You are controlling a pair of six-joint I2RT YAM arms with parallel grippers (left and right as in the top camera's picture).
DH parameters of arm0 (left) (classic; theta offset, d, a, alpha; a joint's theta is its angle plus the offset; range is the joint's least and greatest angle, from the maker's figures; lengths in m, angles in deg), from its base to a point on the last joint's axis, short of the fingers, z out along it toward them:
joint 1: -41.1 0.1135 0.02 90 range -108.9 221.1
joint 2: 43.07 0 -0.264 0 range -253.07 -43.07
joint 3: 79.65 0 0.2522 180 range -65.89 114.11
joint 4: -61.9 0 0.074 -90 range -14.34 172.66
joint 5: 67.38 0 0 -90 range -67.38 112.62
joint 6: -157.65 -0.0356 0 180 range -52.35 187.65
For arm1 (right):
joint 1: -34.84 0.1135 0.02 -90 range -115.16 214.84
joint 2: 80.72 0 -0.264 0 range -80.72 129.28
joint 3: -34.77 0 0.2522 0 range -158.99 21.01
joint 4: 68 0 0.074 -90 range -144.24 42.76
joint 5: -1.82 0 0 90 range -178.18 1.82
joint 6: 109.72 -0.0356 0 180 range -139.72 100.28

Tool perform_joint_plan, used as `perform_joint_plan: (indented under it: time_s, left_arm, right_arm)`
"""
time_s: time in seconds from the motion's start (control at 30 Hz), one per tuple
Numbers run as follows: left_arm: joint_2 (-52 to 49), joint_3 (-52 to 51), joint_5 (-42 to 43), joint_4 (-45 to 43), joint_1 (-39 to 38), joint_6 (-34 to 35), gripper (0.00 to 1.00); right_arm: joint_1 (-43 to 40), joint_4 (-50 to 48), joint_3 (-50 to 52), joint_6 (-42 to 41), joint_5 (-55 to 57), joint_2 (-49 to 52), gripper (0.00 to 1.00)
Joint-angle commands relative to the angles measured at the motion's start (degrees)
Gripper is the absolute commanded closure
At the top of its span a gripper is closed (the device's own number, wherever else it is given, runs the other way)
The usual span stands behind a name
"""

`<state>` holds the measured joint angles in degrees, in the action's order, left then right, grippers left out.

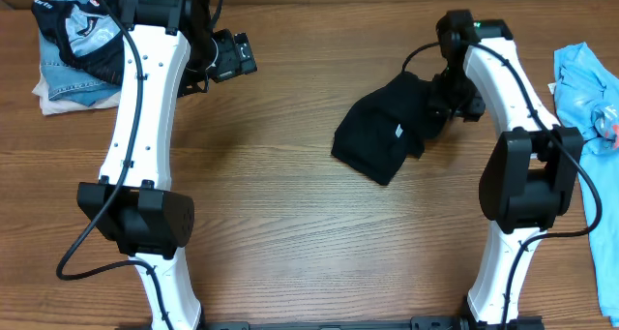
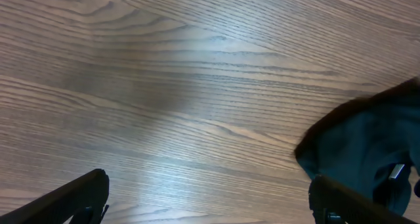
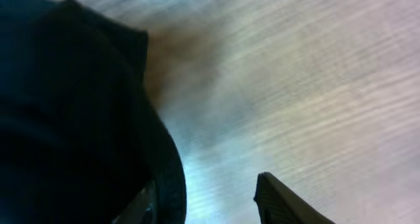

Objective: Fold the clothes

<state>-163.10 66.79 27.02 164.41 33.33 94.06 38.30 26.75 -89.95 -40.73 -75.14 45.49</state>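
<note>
**Snag risk at the fold**

The folded black fabric T-shirt point(image 1: 385, 136) lies right of centre on the wooden table point(image 1: 290, 224). The right gripper point(image 3: 205, 201) sits at its edge, partly parted and gripping nothing, but cloth lies against one jaw. Lifting away could drag the fold open. The left gripper point(image 1: 237, 54) hangs wide open, empty.

Wooden table point(image 1: 290, 214); black T-shirt point(image 1: 379, 141); clothes pile point(image 1: 70, 76)

Two arms point(image 1: 145, 98) point(image 1: 505, 78), one black T-shirt point(image 1: 382, 136), one blue garment point(image 1: 580, 88), one clothes pile point(image 1: 68, 59)
</note>
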Motion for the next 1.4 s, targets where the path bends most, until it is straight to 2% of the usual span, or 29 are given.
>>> perform_joint_plan:
  time_s: [0.0,0.03,0.1,0.17,0.37,0.4,0.5,0.57,0.67,0.77,0.97,1.07,1.17,1.23,1.33,1.37]
  left_arm:
    - [-0.72,-0.33,-0.52,-0.07,-0.24,-1.11,0.00]
    - [-0.72,-0.33,-0.52,-0.04,-0.22,-1.11,0.00]
    - [-0.72,-0.33,-0.52,0.02,-0.22,-1.14,0.00]
    - [-0.72,-0.33,-0.52,0.28,-0.22,-1.14,0.00]
    - [-0.72,-0.33,-0.55,0.63,-0.24,-1.16,0.00]
    - [-0.72,-0.33,-0.52,0.72,-0.24,-1.14,0.00]
    - [-0.72,-0.33,-0.52,0.81,-0.24,-1.14,0.00]
    - [-0.72,-0.33,-0.52,0.87,-0.24,-1.14,0.00]
    - [-0.72,-0.33,-0.55,1.25,-0.24,-1.16,0.00]
    - [-0.72,-0.33,-0.52,1.31,-0.24,-1.16,0.00]
    - [-0.72,-0.33,-0.52,1.68,-0.28,-1.16,0.00]
    - [-0.72,-0.33,-0.55,1.75,-0.28,-1.16,0.00]
    - [-0.72,-0.33,-0.55,1.75,-0.28,-1.16,0.00]
    - [-0.72,-0.33,-0.55,1.73,-0.28,-1.18,0.00]
    - [-0.72,-0.33,-0.55,1.73,-0.28,-1.16,0.00]
    - [-0.72,-0.33,-0.55,1.75,-0.31,-1.16,0.00]
  right_arm:
    - [0.00,4.46,-6.60,-5.01,-1.68,-4.72,0.46]
    - [0.00,5.57,-7.41,-5.01,-3.13,-5.53,0.45]
    - [0.00,8.00,-7.80,-4.96,-8.13,-7.80,0.19]
    - [-0.02,10.05,-7.78,-4.94,-7.96,-8.04,0.14]
    - [-1.31,10.64,-6.43,-5.99,-4.59,-7.91,0.11]
    - [-1.46,10.86,-6.40,-6.23,-6.91,-7.91,0.11]
    - [-1.16,11.56,-6.38,2.64,-23.63,-7.91,0.11]
    - [-0.15,12.55,-6.36,6.36,-28.20,-7.91,0.11]
    - [2.27,12.74,-4.74,6.27,-27.43,-7.91,0.11]
    - [5.38,10.64,1.14,5.01,-26.58,-7.89,0.12]
    - [6.60,1.84,12.44,0.42,-26.16,-7.89,0.14]
    - [6.36,-2.23,16.52,-1.79,-26.18,-7.89,0.18]
    - [6.16,-3.69,18.45,-1.77,-26.16,-7.87,0.30]
    - [6.16,-3.74,18.97,-1.79,-26.14,-7.87,0.45]
    - [6.16,-3.80,19.52,-1.81,-26.14,-7.87,0.81]
    - [6.16,-3.50,19.52,-2.16,-26.03,-7.87,0.90]
